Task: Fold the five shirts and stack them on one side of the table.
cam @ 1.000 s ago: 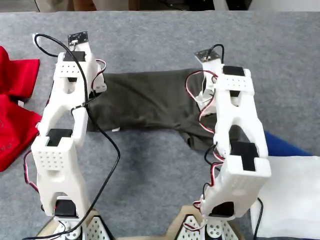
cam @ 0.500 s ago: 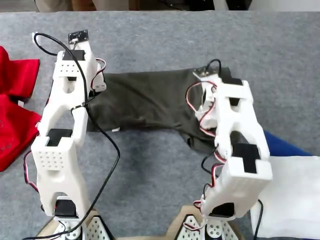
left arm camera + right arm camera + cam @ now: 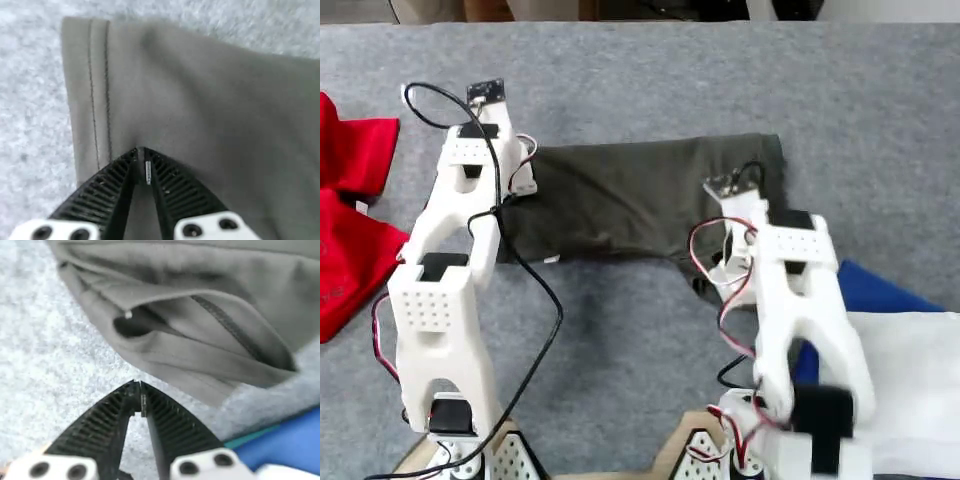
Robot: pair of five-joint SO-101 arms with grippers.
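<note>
Olive-green, the shirt point(image 3: 640, 195) lies spread across the middle of the high view on the grey table point(image 3: 880, 100), with red shirts point(image 3: 350, 230) at the left edge and a blue shirt point(image 3: 870, 290) and a white shirt point(image 3: 910, 380) at the lower right. We see the left gripper point(image 3: 140, 152) at the shirt's left end, fingers closed tip to tip on the cloth by the stitched hem; whether they pinch any cloth we cannot tell. The right gripper point(image 3: 137, 387) is clenched on nothing, over bare table just beside the shirt's crumpled lower right corner.
</note>
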